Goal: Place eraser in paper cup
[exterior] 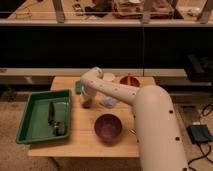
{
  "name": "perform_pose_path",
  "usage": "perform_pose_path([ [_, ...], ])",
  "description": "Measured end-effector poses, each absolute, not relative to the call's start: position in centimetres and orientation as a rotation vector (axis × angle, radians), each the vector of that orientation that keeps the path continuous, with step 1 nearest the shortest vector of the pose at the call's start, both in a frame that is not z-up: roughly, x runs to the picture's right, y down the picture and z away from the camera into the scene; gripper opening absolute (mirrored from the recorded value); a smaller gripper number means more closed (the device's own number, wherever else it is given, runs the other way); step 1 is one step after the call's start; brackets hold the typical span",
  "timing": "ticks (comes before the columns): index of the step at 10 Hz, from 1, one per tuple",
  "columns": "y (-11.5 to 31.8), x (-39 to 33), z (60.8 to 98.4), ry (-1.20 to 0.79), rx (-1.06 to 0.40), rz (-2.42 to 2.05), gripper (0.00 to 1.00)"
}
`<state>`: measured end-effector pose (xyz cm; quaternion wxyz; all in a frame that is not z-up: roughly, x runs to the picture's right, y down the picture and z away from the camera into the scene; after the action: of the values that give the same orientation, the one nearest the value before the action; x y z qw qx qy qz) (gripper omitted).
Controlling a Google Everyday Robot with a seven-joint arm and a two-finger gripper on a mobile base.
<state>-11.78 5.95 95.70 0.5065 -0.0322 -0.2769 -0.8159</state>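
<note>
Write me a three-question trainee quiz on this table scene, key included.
1. True or false: the purple bowl sits inside the green tray.
2. Where is the gripper? A) inside the green tray; B) low over the table, just right of the tray; C) inside the purple bowl.
3. Which is nearer the camera, the purple bowl or the red bowl?

Key: 1 false; 2 B; 3 purple bowl.
</note>
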Motion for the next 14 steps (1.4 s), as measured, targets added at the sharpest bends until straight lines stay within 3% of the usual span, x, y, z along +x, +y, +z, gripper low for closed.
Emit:
perform_pose_path([
  [6, 3.2, -10.5, 93.6, -0.675, -0.019, -1.973, 0.40],
  [10, -4.6, -8.2, 87.5, -0.659, 0.128, -1.973, 0.40],
  [14, -12.8, -4.5, 87.6, -0.611, 0.201, -1.901, 0.40],
])
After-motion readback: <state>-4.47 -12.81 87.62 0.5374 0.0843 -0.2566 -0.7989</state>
